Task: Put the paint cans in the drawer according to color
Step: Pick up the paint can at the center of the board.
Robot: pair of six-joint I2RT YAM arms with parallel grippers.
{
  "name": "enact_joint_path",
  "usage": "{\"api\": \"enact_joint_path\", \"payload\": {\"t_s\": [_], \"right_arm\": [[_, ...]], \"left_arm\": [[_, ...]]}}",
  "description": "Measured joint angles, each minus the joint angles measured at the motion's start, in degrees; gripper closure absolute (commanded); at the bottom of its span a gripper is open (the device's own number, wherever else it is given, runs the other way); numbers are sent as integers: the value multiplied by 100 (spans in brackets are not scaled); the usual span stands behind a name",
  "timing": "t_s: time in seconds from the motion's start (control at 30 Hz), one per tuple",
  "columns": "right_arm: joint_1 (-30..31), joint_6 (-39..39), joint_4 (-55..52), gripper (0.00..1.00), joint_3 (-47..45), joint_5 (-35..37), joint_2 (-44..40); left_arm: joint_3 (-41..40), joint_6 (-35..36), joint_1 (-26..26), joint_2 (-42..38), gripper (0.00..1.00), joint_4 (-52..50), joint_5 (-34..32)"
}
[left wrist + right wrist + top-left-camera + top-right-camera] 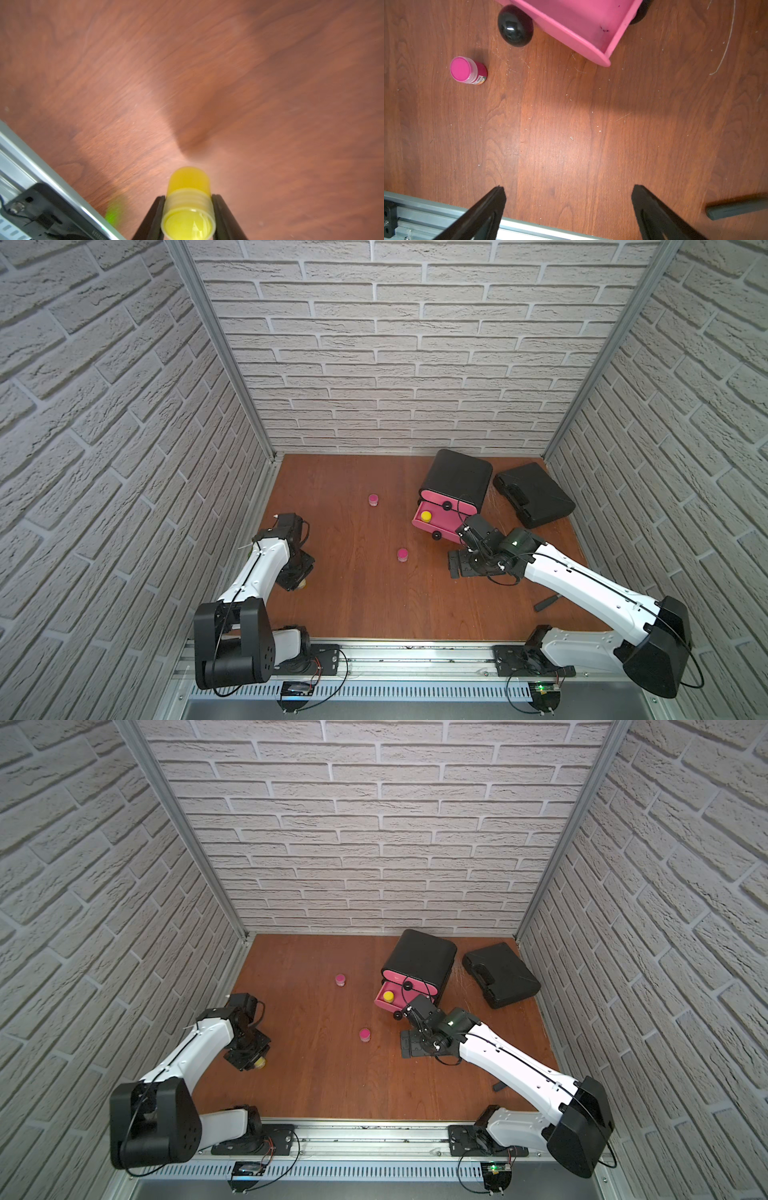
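The drawer cabinet [457, 477] stands near the bench's [353, 605] far edge, right of the middle. Its top pink front is closed. The open drawer [432, 526] below it is pulled out and holds one thing, the stored yellow paint can [426, 515], which stands upright by the drawer's left side.

The left gripper [188, 197], close to the bench's left edge, is clamped on the held yellow paint can [189, 203], with one jaw on each side of the clear jar body.

The right gripper [568, 189] has its jaws spread wide and empty, over bare bench just in front of the open drawer.

Two pink cans stand upright on the bench. The far pink paint can [373, 500] is left of the cabinet, and the near pink paint can [402, 555] is closer to the middle. In the right wrist view the near one carries a small label whose print is too small to read.

A black case [534, 495] lies flat in the far right corner.
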Motion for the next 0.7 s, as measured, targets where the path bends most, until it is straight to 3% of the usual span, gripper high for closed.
{"api": "enact_joint_path", "payload": {"t_s": [0.17,0.7], "right_arm": [[-61,66,-232,1,68,358,-98],[-1528,61,-640,1,57,896,-442]], "left_arm": [[1132,601,-382,262,76,-225,-42],[5722,2487,-3392,3239,77,-964,-264]]}}
